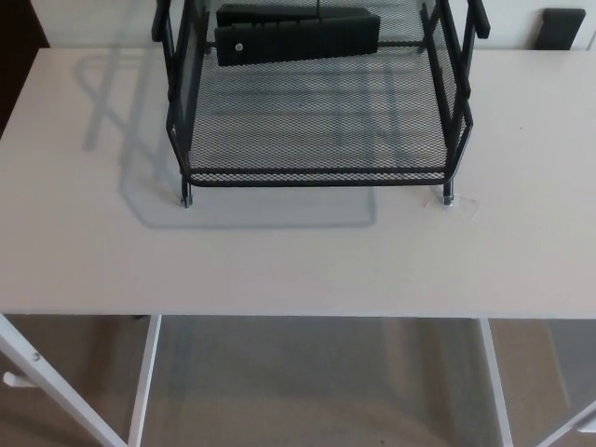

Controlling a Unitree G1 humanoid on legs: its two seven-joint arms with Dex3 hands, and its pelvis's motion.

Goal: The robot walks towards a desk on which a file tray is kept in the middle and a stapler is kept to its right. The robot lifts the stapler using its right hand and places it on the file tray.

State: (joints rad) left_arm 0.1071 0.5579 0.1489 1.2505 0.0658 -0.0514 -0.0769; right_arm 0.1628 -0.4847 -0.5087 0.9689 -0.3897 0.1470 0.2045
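stapler lies in file tray on white desk

a black stapler (298, 37) lies on the mesh bottom of a black wire file tray (317, 175), toward the tray's far end. its long side runs left to right, and a small pale dot shows near its left end. neither the left hand nor the right hand is in the head view, so whether either is open or closed cannot be told, and nothing of either arm's pose shows. the stapler rests in the tray on its own, with the tray's raised side frames to either side of it.

the tray stands about the middle of a white desk (279, 270), propped on short feet (186, 197) at its near corners. it casts a soft grey shadow (140, 200) on the desktop to its left and just in front. at the far right, beyond the desk's back edge, sits a dark rectangular object (563, 28), too cropped to identify. below the desk's near edge, its white legs (144, 382) slant down over a brownish floor (317, 391).
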